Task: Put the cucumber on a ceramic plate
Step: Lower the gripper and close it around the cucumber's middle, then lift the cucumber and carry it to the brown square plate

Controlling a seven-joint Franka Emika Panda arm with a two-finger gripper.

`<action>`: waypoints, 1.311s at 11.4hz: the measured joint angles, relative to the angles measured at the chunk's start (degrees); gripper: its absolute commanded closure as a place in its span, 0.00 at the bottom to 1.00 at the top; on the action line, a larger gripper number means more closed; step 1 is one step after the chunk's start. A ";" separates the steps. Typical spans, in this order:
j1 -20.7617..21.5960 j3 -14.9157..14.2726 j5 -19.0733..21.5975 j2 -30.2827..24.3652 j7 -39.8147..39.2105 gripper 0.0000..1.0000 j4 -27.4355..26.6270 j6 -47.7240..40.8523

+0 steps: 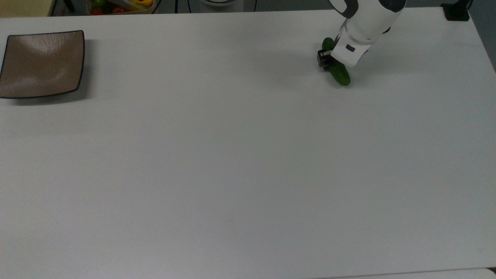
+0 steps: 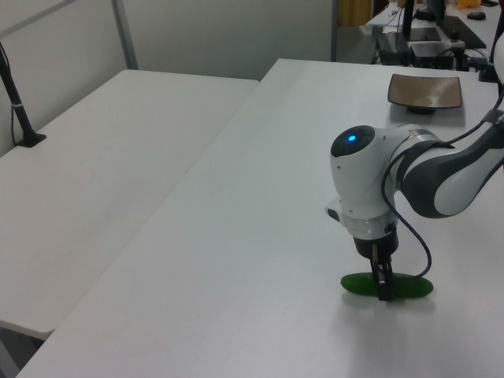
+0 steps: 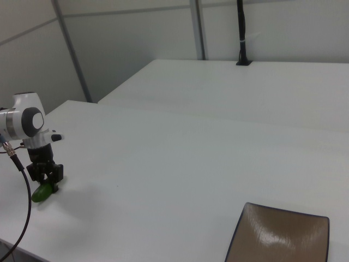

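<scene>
Top view puts my two-finger gripper (image 1: 328, 60) down at the short, smooth, dark green cucumber (image 1: 340, 73), which lies on the white tabletop (image 1: 240, 155) toward the top view's upper right. My fingers straddle its middle and look drawn in against its sides, so I judge I am holding it, though it seems to rest on the table, not yet lifted. In the left view my gripper (image 2: 383, 288) comes straight down over the cucumber (image 2: 408, 287), whose two rounded ends stick out either side of my fingers. In the right view the gripper (image 3: 47, 176) stands at the near left with the cucumber (image 3: 41, 192) poking out below it.

The square, glossy taupe-brown ceramic plate (image 1: 42, 64) sits at the top view's far left edge, well apart from me, with the whole bare width of the table between us.

The step in hand, as I read it, is securing the grasp and lifting. The skin looks slick and the body is round, so I want the squeeze centred across its middle, firm enough that it cannot roll or swing. I should rise straight up first, clear of the surface, before carrying it toward the plate's dished centre.
</scene>
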 measured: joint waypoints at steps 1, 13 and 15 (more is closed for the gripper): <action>-0.03 0.00 0.00 -0.02 -0.25 1.00 0.00 -0.04; -16.72 -0.80 0.00 -24.08 -12.62 1.00 0.65 -19.04; -18.85 -2.79 0.01 -26.74 -17.43 1.00 0.64 -21.91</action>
